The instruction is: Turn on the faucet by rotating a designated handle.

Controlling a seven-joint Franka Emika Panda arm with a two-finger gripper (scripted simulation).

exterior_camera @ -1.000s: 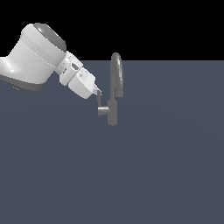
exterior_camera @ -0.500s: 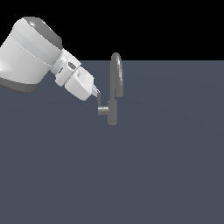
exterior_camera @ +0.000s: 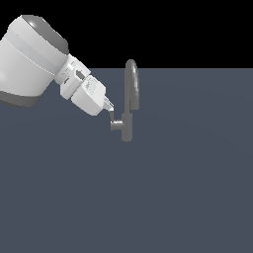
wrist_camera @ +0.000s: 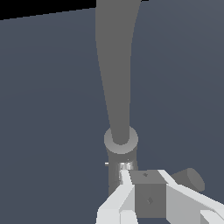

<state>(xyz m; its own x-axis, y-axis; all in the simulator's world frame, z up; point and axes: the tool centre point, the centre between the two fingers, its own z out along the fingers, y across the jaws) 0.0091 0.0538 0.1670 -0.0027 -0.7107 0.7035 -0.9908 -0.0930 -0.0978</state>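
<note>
Grey metal throughout: the faucet (exterior_camera: 129, 101) is standing on the dark slate-blue surface (exterior_camera: 163, 197), its short cylindrical body low and its tall arched spout (exterior_camera: 132, 81) rising from it. The handle (exterior_camera: 116, 123) is projecting from the body toward the exterior view's left as a short horizontal stub with a slim bar at its end. The white arm (exterior_camera: 34, 59) is reaching in from the exterior view's upper left, and the gripper (exterior_camera: 108, 105) is tilting down so that its tips are sitting right at the top of the handle's bar, seemingly in contact with it. In the wrist view the white fingers (wrist_camera: 124, 192) are lying close against the faucet body (wrist_camera: 121, 151), with the rounded end of the handle stub (wrist_camera: 190, 178) showing just beside them. How far the fingers are parted cannot be told from either view, and no firm clamp on the bar is evident. Judged step: contact with the handle is being made and the rotation is at its start or just under way; the faucet is not yet visibly turned on. The next move is calling for a steady push that swings the bar around the stub's axis, keeping the tips pressed on the bar so that they are not slipping off its thin end, and keeping clear of the spout.
</note>
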